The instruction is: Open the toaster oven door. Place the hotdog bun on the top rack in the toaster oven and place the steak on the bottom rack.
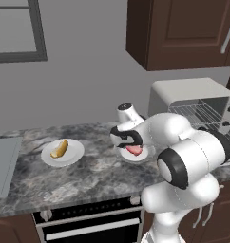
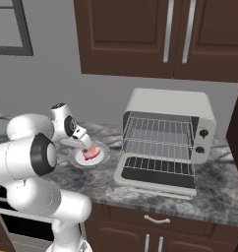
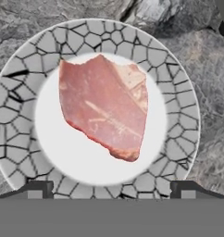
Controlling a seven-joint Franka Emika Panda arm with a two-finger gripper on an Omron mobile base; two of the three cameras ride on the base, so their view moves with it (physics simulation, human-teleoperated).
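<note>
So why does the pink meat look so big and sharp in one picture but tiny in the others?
Hand view: the camera hangs close above the flat pinkish-red steak on its white crackle-rimmed plate, so it looks big and crisp, no blur. Left base view: the steak is small, half hidden behind the white arm. Right base view: it is small too, evenly lit, no glare.

Left base view: set behind the arm on its left, facing forward and down over the counter [image 1: 88,175]; the toaster oven [image 1: 193,107] sits at far right. Right base view: behind the arm on its right, same facing, with the toaster oven [image 2: 167,140] near centre. The 2 views share the steak [image 2: 90,153] plate left of the toaster oven. Hand view: close above the steak [image 3: 104,106], looking straight down.
</note>
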